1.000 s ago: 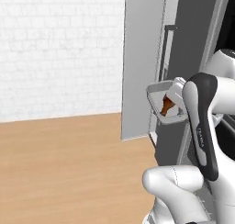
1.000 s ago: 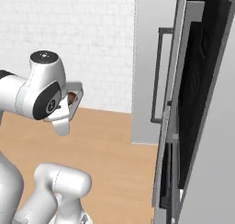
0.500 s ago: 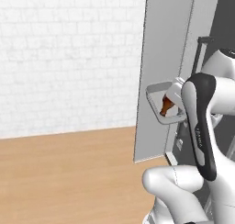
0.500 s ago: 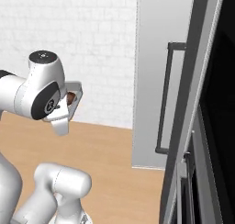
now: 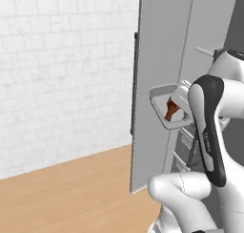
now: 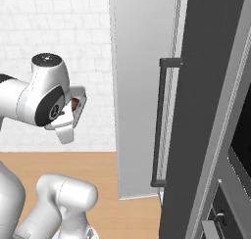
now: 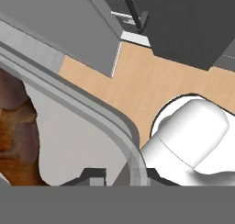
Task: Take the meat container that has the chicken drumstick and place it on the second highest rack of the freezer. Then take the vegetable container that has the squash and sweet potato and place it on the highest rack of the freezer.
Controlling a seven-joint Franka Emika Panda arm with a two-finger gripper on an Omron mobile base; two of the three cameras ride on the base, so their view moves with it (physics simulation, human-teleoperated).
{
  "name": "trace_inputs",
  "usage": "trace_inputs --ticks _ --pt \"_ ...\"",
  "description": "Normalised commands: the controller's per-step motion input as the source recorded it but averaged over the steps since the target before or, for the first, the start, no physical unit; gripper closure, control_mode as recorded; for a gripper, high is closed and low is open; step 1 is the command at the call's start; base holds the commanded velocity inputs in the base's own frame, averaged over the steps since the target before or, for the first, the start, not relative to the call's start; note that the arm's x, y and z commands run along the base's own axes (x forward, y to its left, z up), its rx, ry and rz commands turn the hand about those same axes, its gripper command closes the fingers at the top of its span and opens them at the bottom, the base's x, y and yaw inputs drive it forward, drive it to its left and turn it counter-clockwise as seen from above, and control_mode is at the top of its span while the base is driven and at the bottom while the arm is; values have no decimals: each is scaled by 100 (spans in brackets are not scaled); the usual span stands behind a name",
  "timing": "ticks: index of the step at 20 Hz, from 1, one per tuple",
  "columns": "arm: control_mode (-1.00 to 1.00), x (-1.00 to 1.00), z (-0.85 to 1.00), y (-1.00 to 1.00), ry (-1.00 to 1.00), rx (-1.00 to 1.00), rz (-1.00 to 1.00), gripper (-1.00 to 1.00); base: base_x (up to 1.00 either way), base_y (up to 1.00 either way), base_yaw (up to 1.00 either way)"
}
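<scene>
Between hand (image 7: 114,175) fingers — container (image 5: 164,108) rim

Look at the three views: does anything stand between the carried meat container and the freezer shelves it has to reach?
The gripper holds the meat container with the chicken drumstick up beside the freezer. The freezer door stands open right next to the tray. The shelves cannot be made out, so whether the path is free cannot be told.

Wood floor (image 5: 71,189) w/ freezer (image 5: 162,60) standing on it.
</scene>
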Motion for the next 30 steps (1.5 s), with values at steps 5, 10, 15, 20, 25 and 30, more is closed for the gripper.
trace_inputs --ticks 5,10,15,20,25,30 --pt "100 0 0 0 0 0 0 100 35 57 -58" --pt "100 0 0 0 0 0 0 100 12 50 -63" --pt "100 0 0 0 0 0 0 100 0 29 -57" --pt "100 0 0 0 0 0 0 100 11 40 -56" --pt "100 0 0 0 0 0 0 100 27 46 -51" --pt "100 0 0 0 0 0 0 100 29 68 -35"
